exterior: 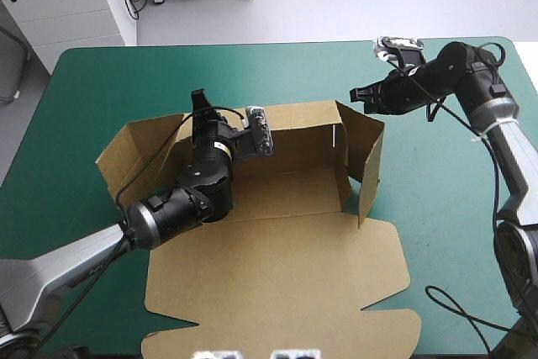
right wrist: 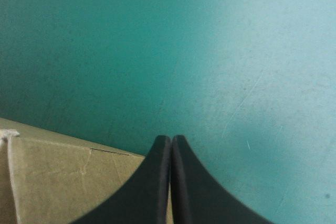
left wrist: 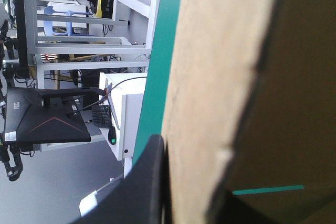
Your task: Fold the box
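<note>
Brown box (exterior: 286, 208) half raised, left gripper (exterior: 199, 105) pinching its back wall, right gripper (right wrist: 171, 139) closed and empty; probably next, tuck the right wall.

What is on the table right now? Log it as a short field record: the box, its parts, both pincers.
box: brown, partly folded, open
far wall: raised
right wall: raised
left flap: leaning outward
lid: flat, toward the near edge
left pincer: shut on the box, at its far wall
right pincer: shut, empty, over the teal-green cover by the box's far right corner
</note>
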Robot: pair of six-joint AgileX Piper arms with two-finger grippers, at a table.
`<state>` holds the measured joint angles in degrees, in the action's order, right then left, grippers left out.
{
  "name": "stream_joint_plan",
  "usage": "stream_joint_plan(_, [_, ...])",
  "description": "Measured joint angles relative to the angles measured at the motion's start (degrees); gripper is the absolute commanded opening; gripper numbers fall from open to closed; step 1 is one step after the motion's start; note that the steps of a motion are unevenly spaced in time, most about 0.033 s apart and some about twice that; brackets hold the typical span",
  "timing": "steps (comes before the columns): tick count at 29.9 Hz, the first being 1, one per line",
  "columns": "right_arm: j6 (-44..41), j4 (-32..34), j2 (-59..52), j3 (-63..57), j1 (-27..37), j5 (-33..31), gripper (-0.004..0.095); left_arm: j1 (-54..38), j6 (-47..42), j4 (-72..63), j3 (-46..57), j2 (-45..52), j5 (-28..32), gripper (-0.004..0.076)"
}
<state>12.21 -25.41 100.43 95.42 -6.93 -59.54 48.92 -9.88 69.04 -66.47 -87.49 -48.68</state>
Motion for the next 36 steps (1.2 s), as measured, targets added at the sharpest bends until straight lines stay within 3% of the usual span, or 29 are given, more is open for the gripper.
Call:
stream_joint_plan(14, [7.23,-5.33,-0.78,-5.3,0.0,-3.02,-0.0008,0.0,0.0,0.04,0.0,-0.01,0.17,-0.0008])
stream_joint_plan(23, [16.79,-10.85,-9.71,-19.11,0.0,5.01,-0.0008,0.0,0.12,0.04,0.0,-0.01,0.21,-0.0008])
stream_joint_plan(36, [43.29,-26.74,-21.06,-39.19,0.0,18.67,-0.0008,0.0,0.23,0.04,0.0,-0.01,0.21,-0.0008])
